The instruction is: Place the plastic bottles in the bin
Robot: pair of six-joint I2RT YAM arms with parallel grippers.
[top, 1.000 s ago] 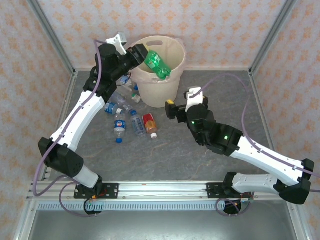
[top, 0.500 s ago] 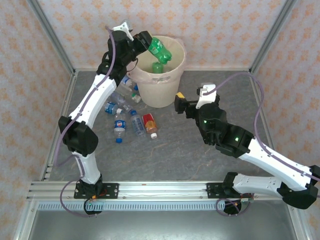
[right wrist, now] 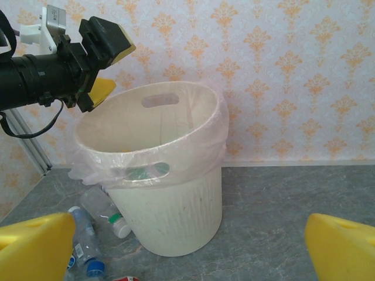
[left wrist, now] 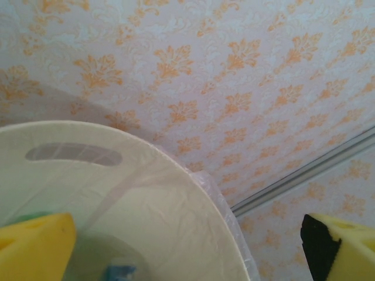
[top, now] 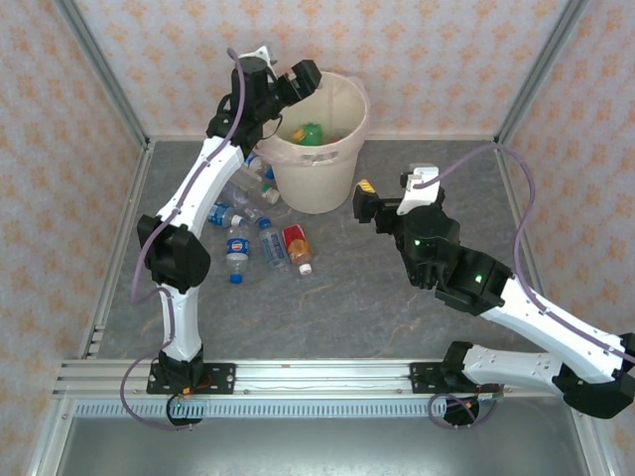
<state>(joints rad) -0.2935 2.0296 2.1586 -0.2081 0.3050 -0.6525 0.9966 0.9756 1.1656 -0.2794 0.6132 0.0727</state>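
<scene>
Bin (right wrist: 176,216): round, ribbed cream plastic

A second ago my left gripper (top: 303,77) was clamped on the green bottle (top: 310,131) at the bin's (top: 342,99) left rim. Then it lifted the bottle over the opening. Now its jaws stand wide with nothing between them, and the bottle lies down inside the bin. My left arm (top: 193,198) has straightened and reached farther back to get there. My right gripper (top: 365,203) has shifted a little to the right and away from me, beside the bin, and my right arm (top: 516,302) is still sharply bent.
</scene>
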